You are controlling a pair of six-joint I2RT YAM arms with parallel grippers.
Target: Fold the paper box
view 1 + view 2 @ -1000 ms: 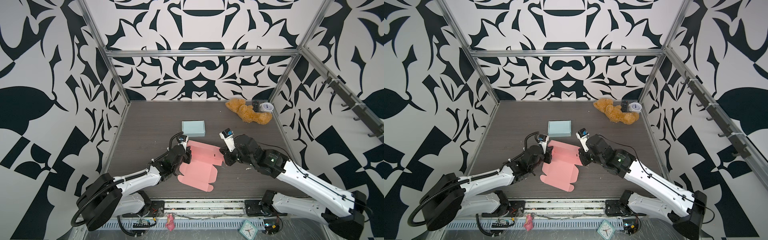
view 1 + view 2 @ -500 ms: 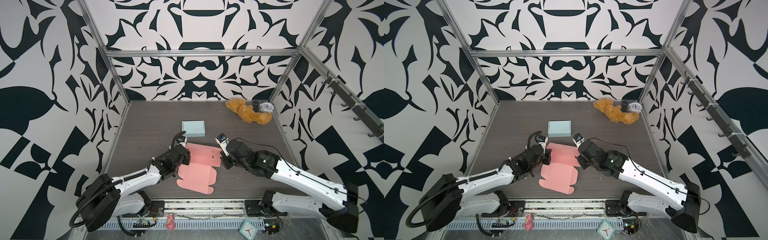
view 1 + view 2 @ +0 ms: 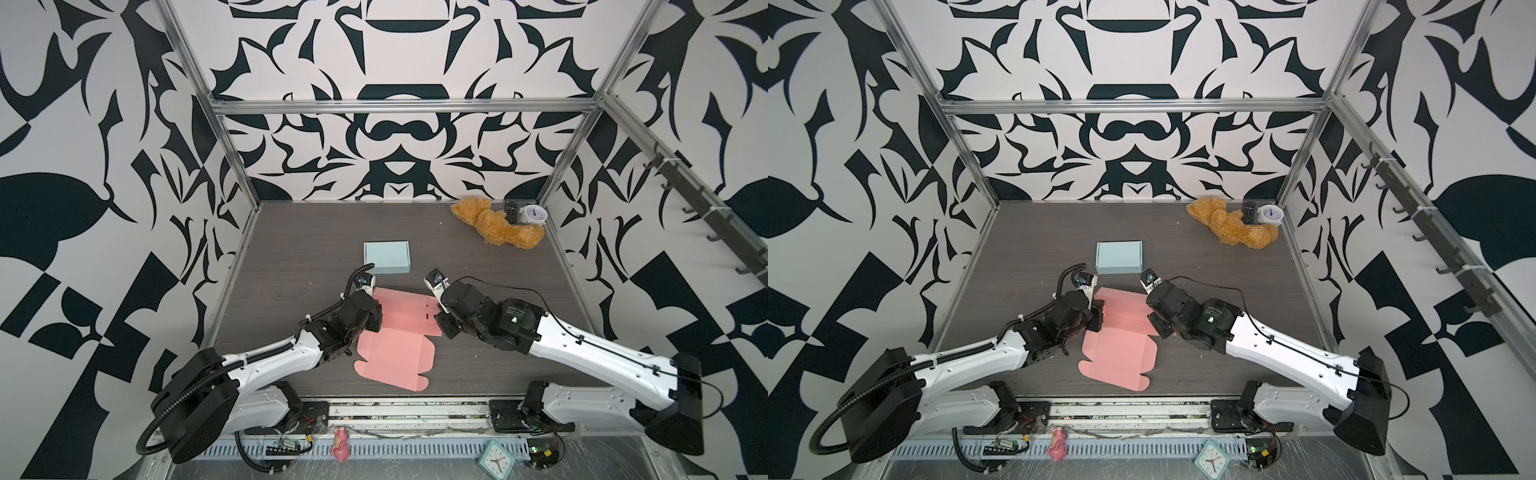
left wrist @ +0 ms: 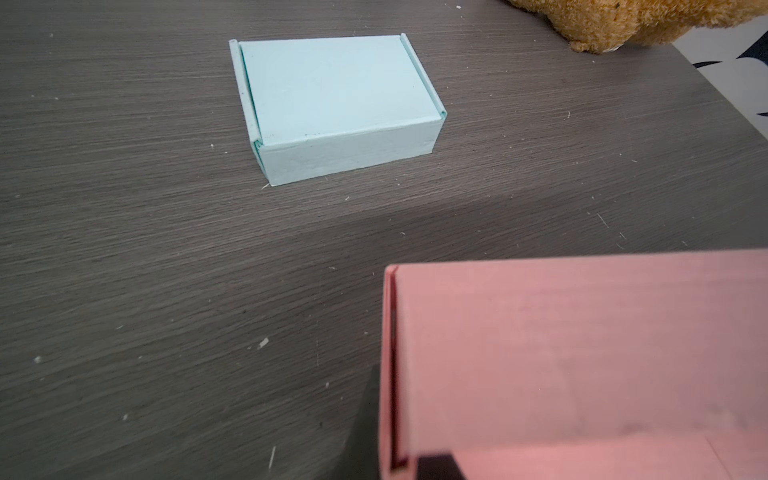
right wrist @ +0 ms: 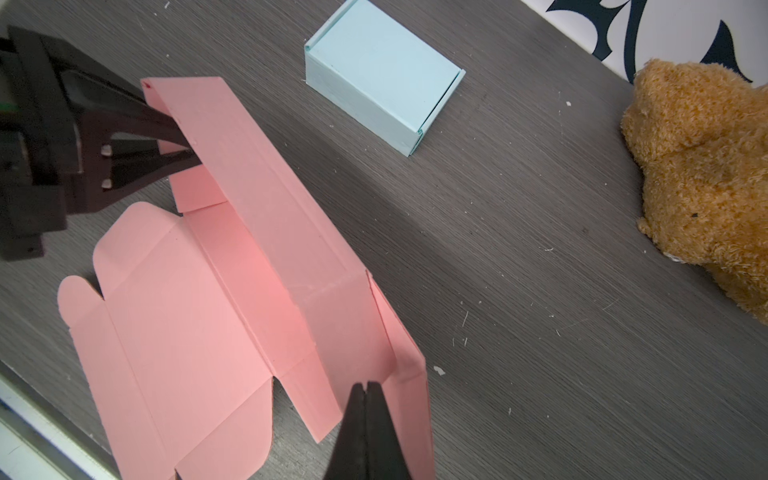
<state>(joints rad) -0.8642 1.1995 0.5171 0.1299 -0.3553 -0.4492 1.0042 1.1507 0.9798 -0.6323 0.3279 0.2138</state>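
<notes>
The pink paper box [image 3: 395,353] [image 3: 1119,353] lies partly flat mid-table, its far long panel [image 5: 266,199] standing up off the sheet. My left gripper [image 3: 375,319] [image 3: 1096,316] [image 5: 189,145] is shut on the left end of that raised panel, whose pink edge [image 4: 392,374] runs between the jaws in the left wrist view. At the box's right end my right gripper [image 3: 440,329] [image 3: 1156,329] [image 5: 366,387] is shut with nothing in it. Its tips hang above the corner where the raised side flap [image 5: 409,374] meets the panel.
A folded light blue box [image 3: 386,257] [image 3: 1119,257] [image 4: 336,104] [image 5: 382,75] sits just behind the pink one. A brown teddy bear [image 3: 494,224] [image 5: 706,187], a remote [image 3: 512,210] and a white clock [image 3: 533,214] occupy the back right corner. Metal frame posts edge the table.
My right gripper has turned and come down a little at the box's right end. The left gripper has kept its hold on the raised panel and barely moved.
</notes>
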